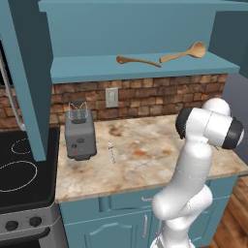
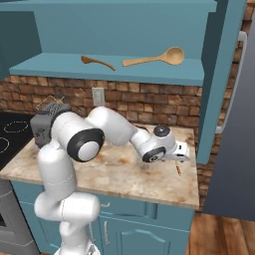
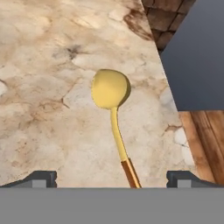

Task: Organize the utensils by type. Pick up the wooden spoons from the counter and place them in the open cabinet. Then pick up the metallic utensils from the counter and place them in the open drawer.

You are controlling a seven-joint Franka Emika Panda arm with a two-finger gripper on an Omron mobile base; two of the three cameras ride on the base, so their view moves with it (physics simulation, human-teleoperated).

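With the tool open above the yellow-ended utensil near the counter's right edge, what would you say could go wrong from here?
1. The yellow-ended utensil lies close to the counter edge, so a nudge from the open tool might push it off.
2. Its handle is very thin and lies flat, so the fingers may close on stone instead.
3. A second thin silver utensil beside the toaster could be overlooked.

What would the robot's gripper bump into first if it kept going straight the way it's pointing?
Probably the yellow-ended utensil lying on the counter. The open gripper looks straight down at it, its handle running between the fingertips. How far off is unclear.
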